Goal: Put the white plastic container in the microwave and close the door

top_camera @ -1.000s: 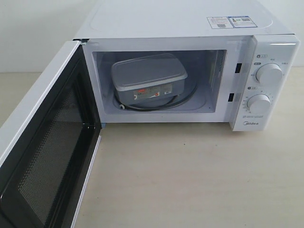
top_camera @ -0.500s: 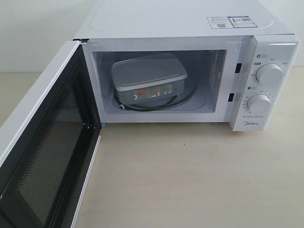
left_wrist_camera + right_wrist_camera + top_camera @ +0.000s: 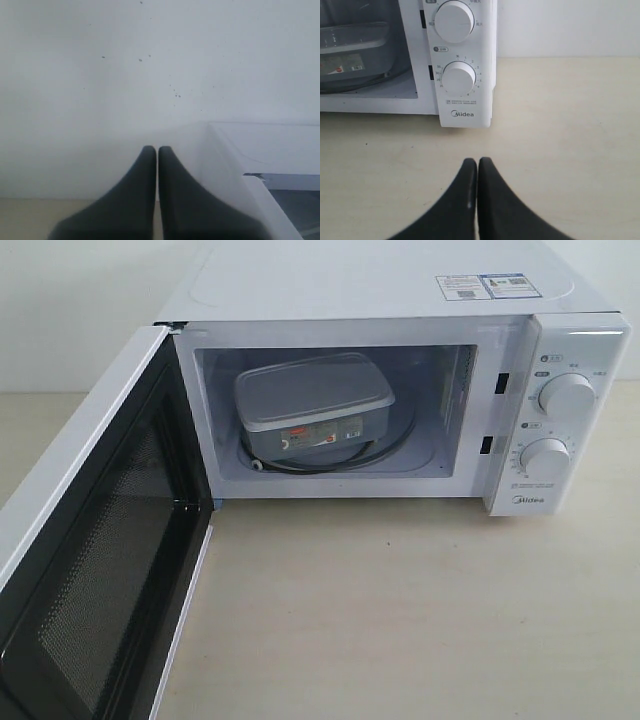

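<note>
The white plastic container [image 3: 313, 408] sits inside the microwave [image 3: 400, 300], on the turntable, its red-and-white label facing out. The door [image 3: 95, 540] stands wide open to the left, its black mesh inner face showing. Neither gripper appears in the exterior view. My left gripper [image 3: 157, 150] is shut and empty, facing a white wall, with the microwave's [image 3: 265, 150] top edge beside it. My right gripper [image 3: 477, 162] is shut and empty above the table, a short way in front of the microwave's control panel [image 3: 462, 60]; part of the container [image 3: 355, 55] shows inside.
The microwave stands on a beige tabletop [image 3: 400, 610] against a white wall. Two round knobs [image 3: 566, 395] are on its right panel, and stickers [image 3: 485, 285] lie on its top. The open door takes up the left front of the table.
</note>
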